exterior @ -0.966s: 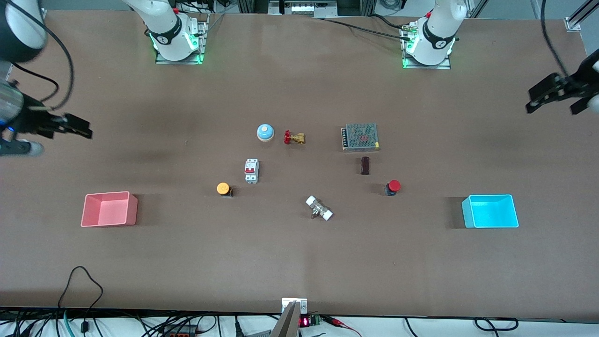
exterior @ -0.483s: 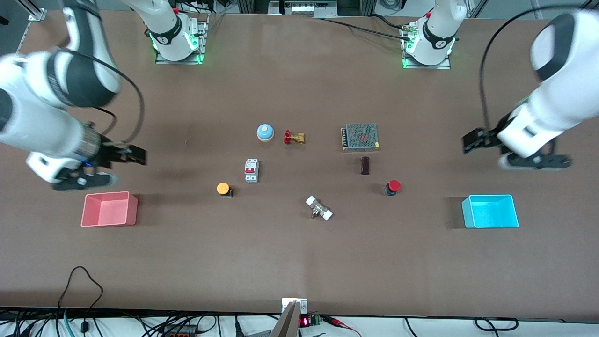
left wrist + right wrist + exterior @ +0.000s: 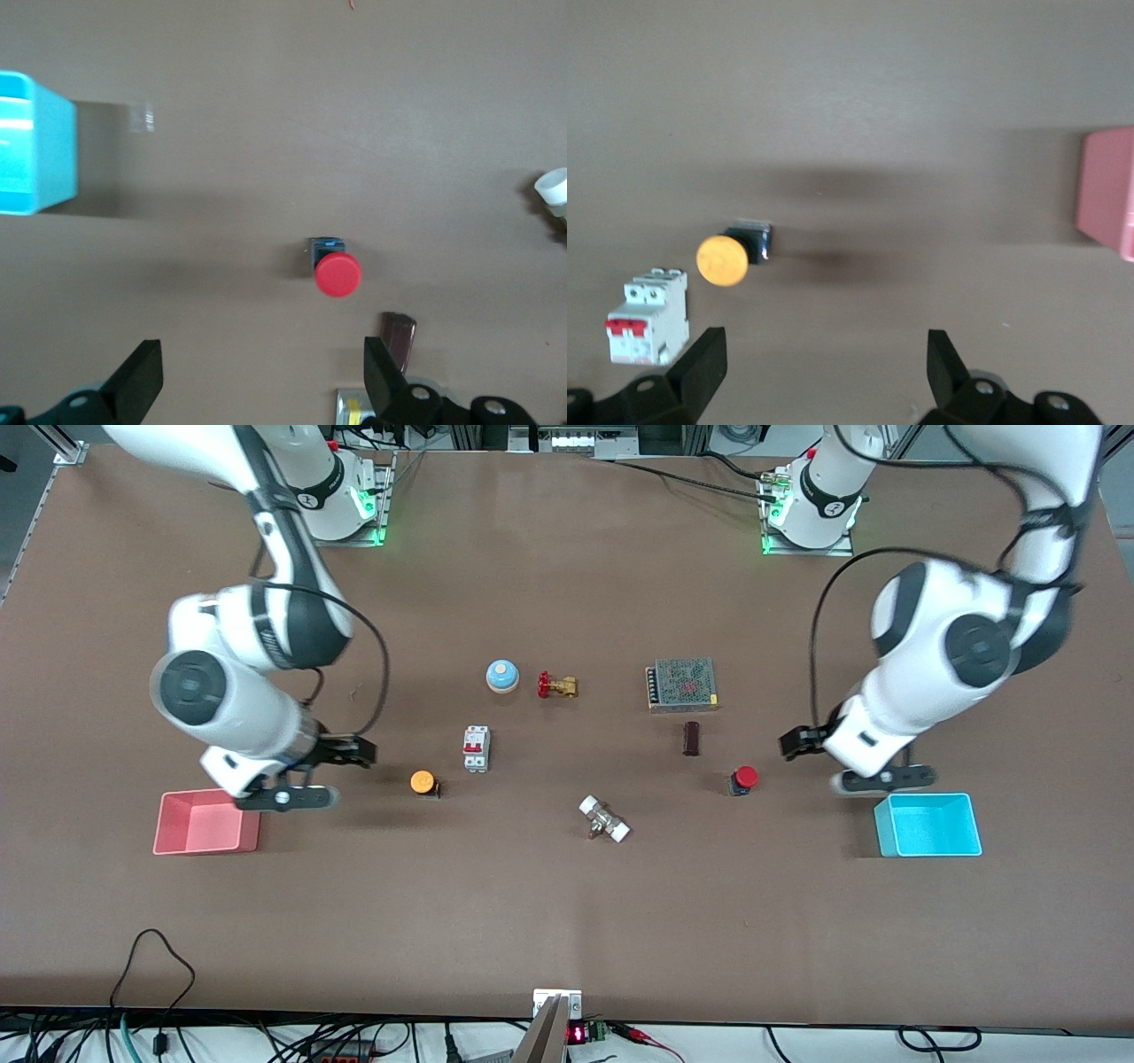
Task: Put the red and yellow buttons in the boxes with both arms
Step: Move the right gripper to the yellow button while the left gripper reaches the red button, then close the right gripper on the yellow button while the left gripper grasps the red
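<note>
Over the bare desk [image 3: 567, 921] between the pink-red box [image 3: 206, 823] and the yellow button [image 3: 423, 781], my right gripper [image 3: 354, 751] hangs with jaws spread wide, empty; the wrist view shows both black fingers [image 3: 700, 372] parted with the yellow cap [image 3: 722, 260] facing up ahead of them, dark base beneath it. The breaker [image 3: 476, 747] stands just beside that button, so I judge I must come in from the box side to keep clear of it. My left gripper [image 3: 795, 742] hovers between the red button [image 3: 742, 779] and the cyan box [image 3: 928, 825], jaws likewise wide and empty, the red cap [image 3: 337, 274] ahead of the fingers [image 3: 137, 379]. The dark cylinder [image 3: 691, 738] lies near it. Each box sits at its own arm's end of the desk, well apart from its button: short carry outward once gripped. Neither button touched yet; both boxes hold nothing.
</note>
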`<act>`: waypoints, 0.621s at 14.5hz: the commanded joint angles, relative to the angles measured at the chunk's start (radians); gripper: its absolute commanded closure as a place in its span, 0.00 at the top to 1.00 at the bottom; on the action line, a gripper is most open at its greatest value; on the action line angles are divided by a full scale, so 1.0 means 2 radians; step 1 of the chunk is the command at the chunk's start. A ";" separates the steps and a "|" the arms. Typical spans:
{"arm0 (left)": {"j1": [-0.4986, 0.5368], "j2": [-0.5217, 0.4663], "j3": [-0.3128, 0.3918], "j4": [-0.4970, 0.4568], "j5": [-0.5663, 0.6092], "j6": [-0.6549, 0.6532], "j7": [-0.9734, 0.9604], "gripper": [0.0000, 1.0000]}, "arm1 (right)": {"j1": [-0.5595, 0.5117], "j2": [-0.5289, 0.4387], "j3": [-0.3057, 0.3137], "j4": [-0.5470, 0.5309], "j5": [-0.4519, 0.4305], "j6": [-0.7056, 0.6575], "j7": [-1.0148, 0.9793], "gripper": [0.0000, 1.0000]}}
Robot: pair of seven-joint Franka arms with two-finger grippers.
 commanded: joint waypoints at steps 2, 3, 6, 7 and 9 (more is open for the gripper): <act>-0.017 0.021 0.000 -0.037 0.002 0.072 -0.031 1.00 | 0.023 0.065 -0.003 0.051 0.018 0.016 0.017 1.00; -0.026 0.032 0.002 -0.038 0.003 0.080 -0.040 1.00 | 0.026 0.079 -0.003 0.062 0.036 0.016 0.019 1.00; -0.037 0.061 0.002 -0.038 0.032 0.101 -0.078 1.00 | 0.039 0.101 -0.004 0.066 0.055 0.044 0.017 1.00; -0.041 0.070 0.002 -0.038 0.040 0.110 -0.089 1.00 | 0.039 0.108 -0.003 0.066 0.056 0.054 0.016 1.00; -0.046 0.086 0.002 -0.038 0.047 0.121 -0.098 0.99 | 0.039 0.120 -0.004 0.066 0.055 0.055 0.018 1.00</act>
